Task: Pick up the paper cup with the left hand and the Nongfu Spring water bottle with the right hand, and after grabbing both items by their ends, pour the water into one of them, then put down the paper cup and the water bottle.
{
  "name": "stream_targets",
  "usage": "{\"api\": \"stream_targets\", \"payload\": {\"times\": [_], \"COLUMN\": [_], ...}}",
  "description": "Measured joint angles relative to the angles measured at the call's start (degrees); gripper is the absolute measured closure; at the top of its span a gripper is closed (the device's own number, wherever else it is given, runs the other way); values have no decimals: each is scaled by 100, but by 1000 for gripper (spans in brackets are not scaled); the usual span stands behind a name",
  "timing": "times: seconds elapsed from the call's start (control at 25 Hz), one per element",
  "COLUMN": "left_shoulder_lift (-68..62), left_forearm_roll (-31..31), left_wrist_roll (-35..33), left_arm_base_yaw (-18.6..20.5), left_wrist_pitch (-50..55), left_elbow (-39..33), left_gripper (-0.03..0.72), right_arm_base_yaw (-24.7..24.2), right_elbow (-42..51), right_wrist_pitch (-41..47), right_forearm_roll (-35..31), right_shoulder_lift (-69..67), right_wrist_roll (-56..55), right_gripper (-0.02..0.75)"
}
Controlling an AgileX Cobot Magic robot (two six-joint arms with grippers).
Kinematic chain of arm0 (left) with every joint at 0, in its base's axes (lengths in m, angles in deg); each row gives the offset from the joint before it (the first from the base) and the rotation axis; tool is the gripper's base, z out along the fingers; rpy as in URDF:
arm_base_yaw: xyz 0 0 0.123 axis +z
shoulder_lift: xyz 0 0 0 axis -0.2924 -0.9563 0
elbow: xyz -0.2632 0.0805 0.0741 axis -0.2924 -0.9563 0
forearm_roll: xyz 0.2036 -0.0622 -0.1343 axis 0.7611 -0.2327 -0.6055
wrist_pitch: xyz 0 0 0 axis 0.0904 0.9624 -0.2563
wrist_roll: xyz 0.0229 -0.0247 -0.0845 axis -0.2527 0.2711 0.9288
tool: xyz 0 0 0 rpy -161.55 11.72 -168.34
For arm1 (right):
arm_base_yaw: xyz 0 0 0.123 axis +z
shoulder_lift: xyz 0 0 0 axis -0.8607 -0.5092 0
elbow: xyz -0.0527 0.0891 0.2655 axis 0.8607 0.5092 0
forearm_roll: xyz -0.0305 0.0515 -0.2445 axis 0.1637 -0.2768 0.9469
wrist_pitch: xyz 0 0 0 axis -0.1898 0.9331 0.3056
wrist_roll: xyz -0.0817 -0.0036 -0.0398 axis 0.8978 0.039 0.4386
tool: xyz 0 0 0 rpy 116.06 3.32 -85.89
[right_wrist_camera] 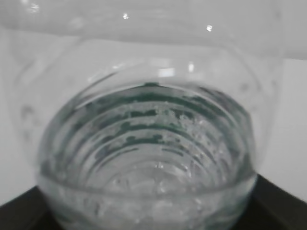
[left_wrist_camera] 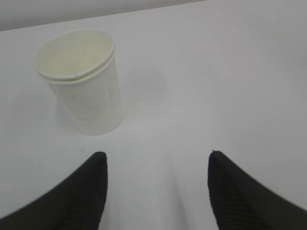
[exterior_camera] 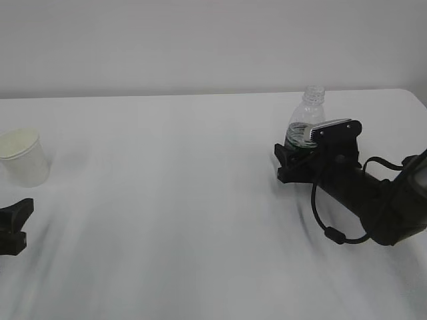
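Note:
The white paper cup (exterior_camera: 23,159) stands upright at the table's far left; in the left wrist view the paper cup (left_wrist_camera: 81,81) is ahead and to the left of the jaws. My left gripper (exterior_camera: 22,225) (left_wrist_camera: 157,160) is open and empty, short of the cup. The clear, uncapped Nongfu Spring water bottle (exterior_camera: 308,112) stands upright on the right, green label low down. My right gripper (exterior_camera: 288,161) reaches round its lower part. In the right wrist view the bottle (right_wrist_camera: 153,120) fills the frame, with black fingers (right_wrist_camera: 19,215) at both lower corners; contact is unclear.
The white table (exterior_camera: 187,213) runs back to a pale wall, its far edge (exterior_camera: 200,95) behind both objects and its right corner (exterior_camera: 413,93) near the bottle. A black cable (exterior_camera: 327,227) loops under the right arm.

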Motion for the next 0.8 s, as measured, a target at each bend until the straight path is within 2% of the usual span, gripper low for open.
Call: {"api": "stream_targets", "payload": {"times": [0.32,0.8], "left_shoulder_lift": [0,0], "left_forearm_roll": [0,-66], "left_wrist_roll": [-29,-36], "left_arm_base_yaw": [0,0], "left_wrist_pitch": [0,0], "left_elbow": [0,0], "left_gripper": [218,218], "right_arm_base_yaw": [0,0], "right_elbow": [0,0], "right_wrist_pitch": [-30,-30], "right_forearm_roll": [24,203], "right_shoulder_lift": [0,0], "right_wrist_roll": [0,53], "right_gripper": [279,302]}}
